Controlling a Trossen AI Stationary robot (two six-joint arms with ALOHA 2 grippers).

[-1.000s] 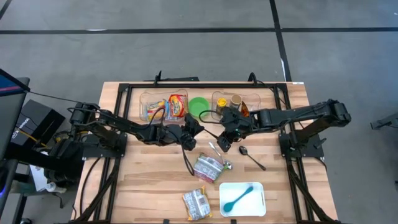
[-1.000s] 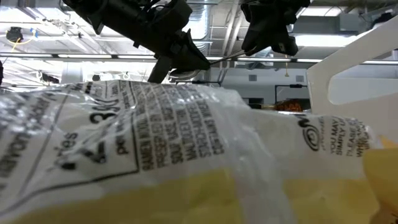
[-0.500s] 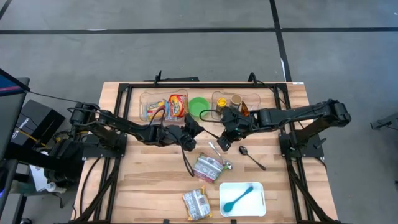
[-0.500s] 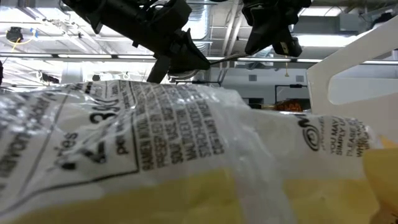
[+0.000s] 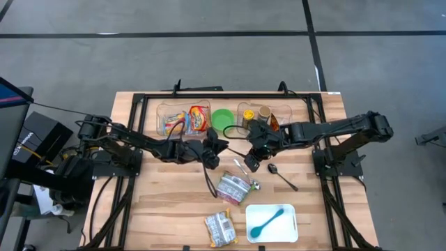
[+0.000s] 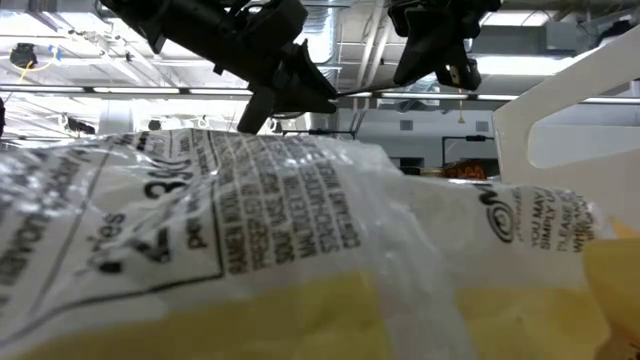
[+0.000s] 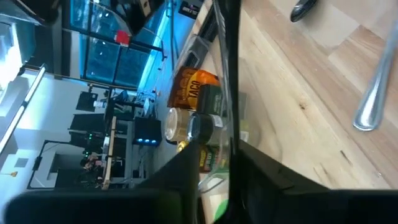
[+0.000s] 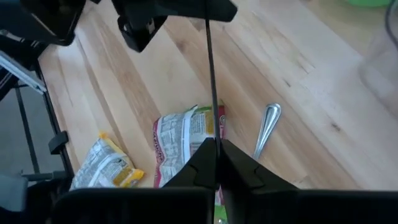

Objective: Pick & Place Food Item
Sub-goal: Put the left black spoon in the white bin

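Black rod [image 5: 237, 145] spans mid-bench between both grippers; right gripper [image 5: 252, 166] clamps one end; left gripper [image 5: 212, 148] fingers' state unclear.

Crinkled food packet [image 5: 233, 187] lying flat mid-table, second yellow packet [image 5: 220, 228] flat near the front edge

Desk [image 5: 153, 202] centre: packet [image 5: 233, 187]; second packet [image 5: 221, 228] lower; tray [image 5: 272, 223] lower right; tubs [image 5: 185, 118] upper middle.

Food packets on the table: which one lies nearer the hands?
The silver-and-pink packet, just below both hands and beside the metal spoon. The yellow packet lies farther, at the table's near edge.
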